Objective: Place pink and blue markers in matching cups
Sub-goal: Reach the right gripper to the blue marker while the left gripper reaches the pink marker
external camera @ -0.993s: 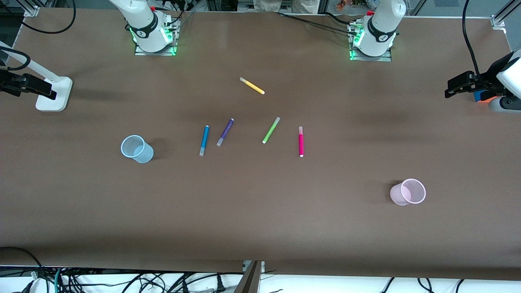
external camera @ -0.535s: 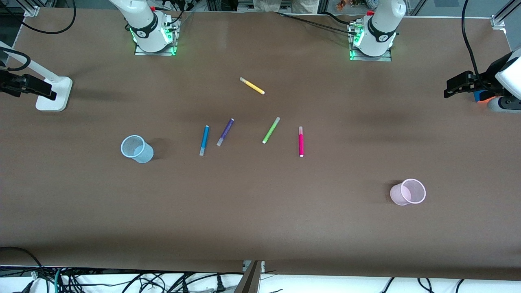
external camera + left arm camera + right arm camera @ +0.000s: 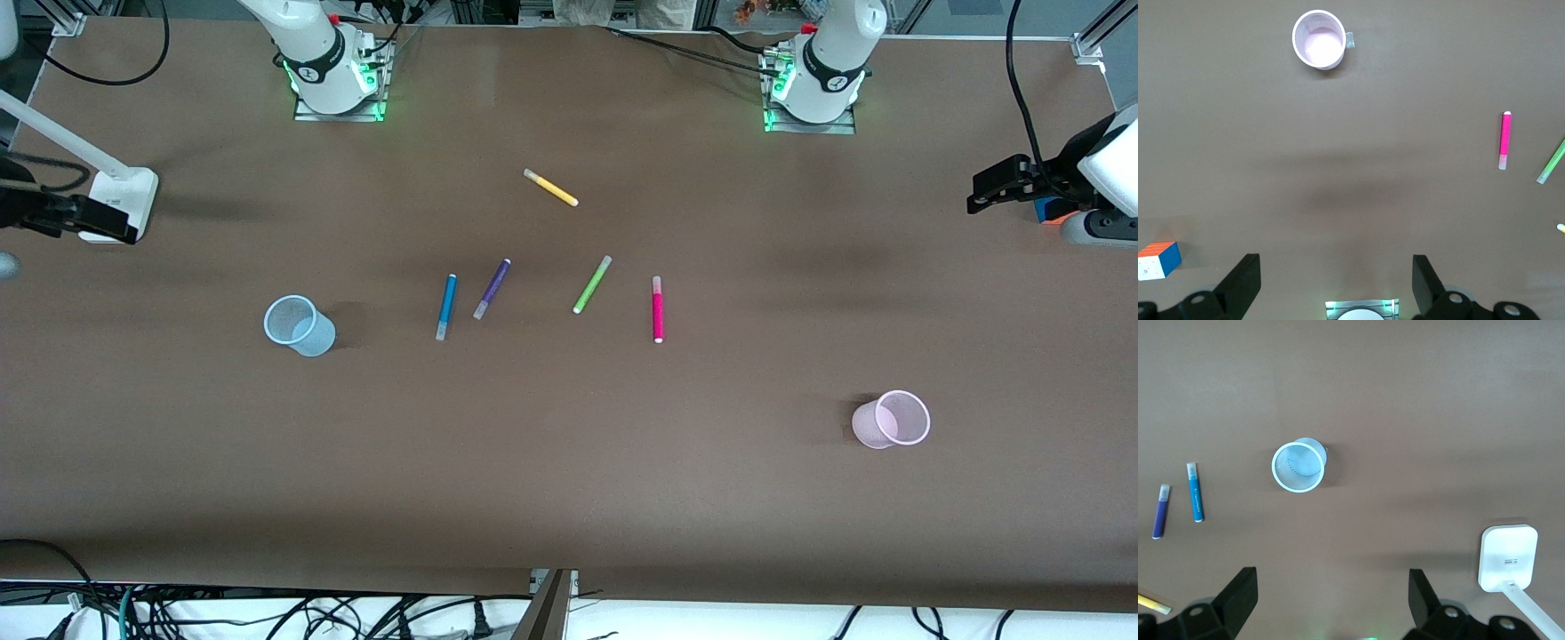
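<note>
both grippers, left gripper (image 3: 1331, 287) and right gripper (image 3: 1328, 603), hang high with jaws apart (surveying); pink marker (image 3: 657, 308) and blue marker (image 3: 446, 306) lie mid-worktop (image 3: 569, 498), between blue cup (image 3: 299, 325) and pink cup (image 3: 892, 419).

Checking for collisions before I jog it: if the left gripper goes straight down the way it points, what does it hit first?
Probably only bare table. The left gripper, open, points at empty surface; the pink cup, pink marker and cube lie off that line. Depth is unclear.
</note>
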`<state>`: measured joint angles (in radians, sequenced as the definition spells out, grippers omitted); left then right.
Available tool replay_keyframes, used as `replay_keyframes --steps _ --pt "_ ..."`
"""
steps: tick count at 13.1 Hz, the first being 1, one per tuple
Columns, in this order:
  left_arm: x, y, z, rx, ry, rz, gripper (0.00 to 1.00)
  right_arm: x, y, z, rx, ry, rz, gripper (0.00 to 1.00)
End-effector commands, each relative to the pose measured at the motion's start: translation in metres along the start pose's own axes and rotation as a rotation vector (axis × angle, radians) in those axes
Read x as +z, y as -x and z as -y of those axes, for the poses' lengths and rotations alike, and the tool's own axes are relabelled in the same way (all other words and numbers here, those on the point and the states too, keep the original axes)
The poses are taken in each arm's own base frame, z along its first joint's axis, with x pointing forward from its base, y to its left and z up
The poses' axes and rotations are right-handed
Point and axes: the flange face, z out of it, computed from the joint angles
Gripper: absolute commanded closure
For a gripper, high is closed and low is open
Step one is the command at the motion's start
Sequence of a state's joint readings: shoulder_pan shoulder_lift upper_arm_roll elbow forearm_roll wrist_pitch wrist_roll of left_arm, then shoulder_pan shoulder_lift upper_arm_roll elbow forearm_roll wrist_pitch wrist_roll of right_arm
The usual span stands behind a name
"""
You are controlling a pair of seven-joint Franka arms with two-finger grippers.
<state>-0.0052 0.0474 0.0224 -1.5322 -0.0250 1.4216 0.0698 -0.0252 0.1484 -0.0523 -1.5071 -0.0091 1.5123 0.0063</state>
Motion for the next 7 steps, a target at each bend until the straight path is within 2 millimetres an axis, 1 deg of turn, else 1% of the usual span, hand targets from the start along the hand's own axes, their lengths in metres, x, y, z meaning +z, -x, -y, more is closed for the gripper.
replay_keyframes --steps 1,2,3,4,5,6,7 --pt "-0.003 -0.003 -0.007 0.02 0.052 -0.002 0.0 0.023 -0.018 0.01 -0.013 0.008 0.028 0.0" --pt "0.0 -0.004 -0.017 0.037 0.052 0.006 0.0 0.029 -0.024 0.014 -0.017 0.001 0.018 0.0" --pt "0.006 -0.009 -0.037 0.058 0.049 0.018 0.0 0.044 -0.034 0.025 -0.026 -0.002 0.024 0.0" --pt "0.009 -0.011 -0.056 0.091 0.046 0.026 0.0 0.053 -0.042 0.05 -0.053 -0.002 0.011 0.0" --pt "0.015 -0.014 -0.074 0.112 0.043 0.038 0.0 0.065 -0.049 0.07 -0.074 0.001 0.005 0.0" --pt "0.023 -0.017 -0.093 0.126 0.04 0.052 0.0 0.077 -0.055 0.087 -0.052 0.004 0.001 0.0" --pt "0.03 -0.019 -0.111 0.142 0.04 0.062 0.0 0.09 -0.06 0.109 -0.018 0.007 0.001 0.0"
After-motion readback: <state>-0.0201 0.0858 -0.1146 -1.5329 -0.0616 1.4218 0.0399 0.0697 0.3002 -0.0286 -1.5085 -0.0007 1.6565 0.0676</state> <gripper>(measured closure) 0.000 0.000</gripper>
